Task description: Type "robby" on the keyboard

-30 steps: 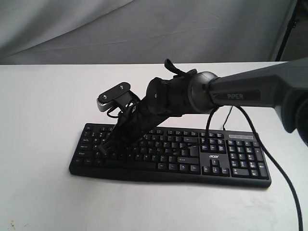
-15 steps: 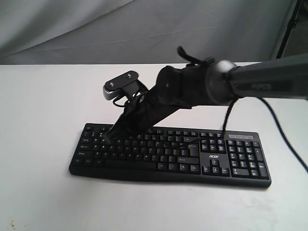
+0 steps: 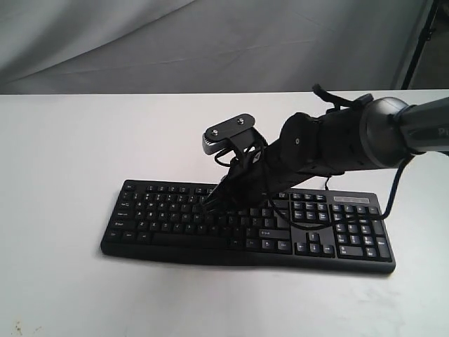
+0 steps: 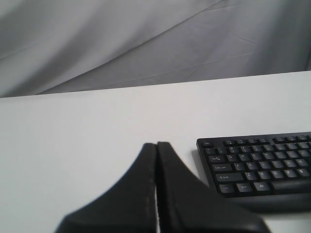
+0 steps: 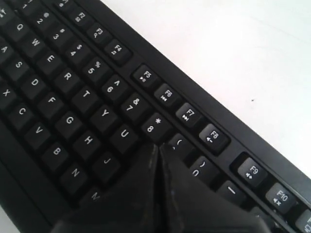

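The black keyboard (image 3: pixel 151 219) with white legends lies on the white table, its acer logo above the arrow keys. My right gripper (image 3: pixel 210 204) is shut, reaching in from the right and slanting down over the middle of the letter keys. In the right wrist view the keyboard (image 5: pixel 68 97) covers the left and lower part of the picture and the right gripper (image 5: pixel 159 144) has its tips pressed together, just past the 8 and 9 keys, over the spot beside U. My left gripper (image 4: pixel 156 143) is shut on nothing, above bare table beside the keyboard (image 4: pixel 257 165)'s Esc end. The exterior view does not show it.
White table (image 3: pixel 63 140) with a grey cloth backdrop (image 3: pixel 210 42) behind it. A black cable (image 3: pixel 388 193) from the right arm droops over the numeric keypad. A dark stand leg (image 3: pixel 419 42) is at the far right.
My right arm has swung rightward along the keyboard, carrying the shut gripper from the left letter keys to the middle of the board. The keyboard has not shifted.
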Controlling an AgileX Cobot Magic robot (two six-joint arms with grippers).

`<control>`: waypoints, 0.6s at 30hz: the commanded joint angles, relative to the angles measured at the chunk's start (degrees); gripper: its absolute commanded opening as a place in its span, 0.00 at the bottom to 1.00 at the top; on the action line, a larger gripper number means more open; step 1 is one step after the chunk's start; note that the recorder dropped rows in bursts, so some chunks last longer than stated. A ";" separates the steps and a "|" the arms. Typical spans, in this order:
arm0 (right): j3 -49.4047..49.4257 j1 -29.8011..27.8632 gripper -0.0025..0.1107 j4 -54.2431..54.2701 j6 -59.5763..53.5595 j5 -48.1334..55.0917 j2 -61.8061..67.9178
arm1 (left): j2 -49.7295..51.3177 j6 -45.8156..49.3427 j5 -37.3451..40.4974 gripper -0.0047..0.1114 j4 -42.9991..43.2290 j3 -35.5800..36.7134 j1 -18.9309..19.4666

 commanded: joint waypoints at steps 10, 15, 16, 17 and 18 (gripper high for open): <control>0.35 -1.07 0.02 -1.58 0.16 -0.10 0.35 | -0.20 -0.16 -0.42 0.04 0.27 0.25 -0.36; 0.35 -0.68 0.02 -1.58 0.16 0.04 0.35 | -0.20 -0.16 -0.42 0.04 0.27 0.25 -0.36; 0.35 -0.70 0.02 -1.69 0.16 0.06 0.35 | -0.20 -0.16 -0.42 0.04 0.27 0.25 -0.36; 0.35 -0.70 0.02 -1.87 0.16 0.16 0.35 | -0.20 -0.16 -0.42 0.04 0.27 0.25 -0.36; 0.35 -0.70 0.02 -2.19 0.16 0.16 0.35 | -0.20 -0.16 -0.42 0.04 0.27 0.25 -0.36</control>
